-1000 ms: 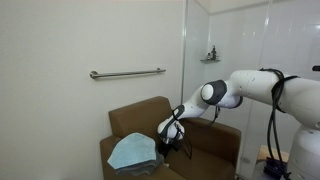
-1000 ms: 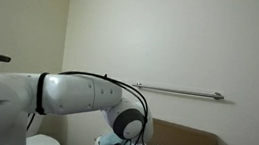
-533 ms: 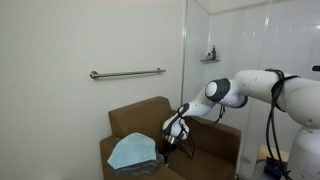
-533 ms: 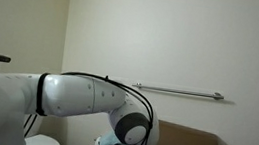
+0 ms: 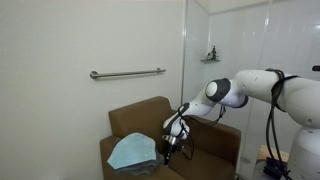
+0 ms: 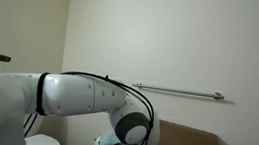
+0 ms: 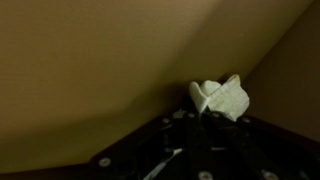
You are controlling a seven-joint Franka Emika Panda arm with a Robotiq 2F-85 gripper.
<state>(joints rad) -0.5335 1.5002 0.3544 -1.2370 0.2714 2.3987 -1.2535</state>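
The end effector (image 7: 212, 114) is seen pinched shut on a whitish crumpled cloth (image 7: 224, 97), bunched straight ahead of its tips above the armchair (image 5: 212, 148) seat.

Exterior views wide; wrist near tool (image 7: 205, 118)

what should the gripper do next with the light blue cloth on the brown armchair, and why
Probably a short, slow lift. The gripper is shut at the edge of the light blue cloth on the brown armchair, and the wrist view shows a pale bunch seemingly pinched at its tips; lifting would test that grip.
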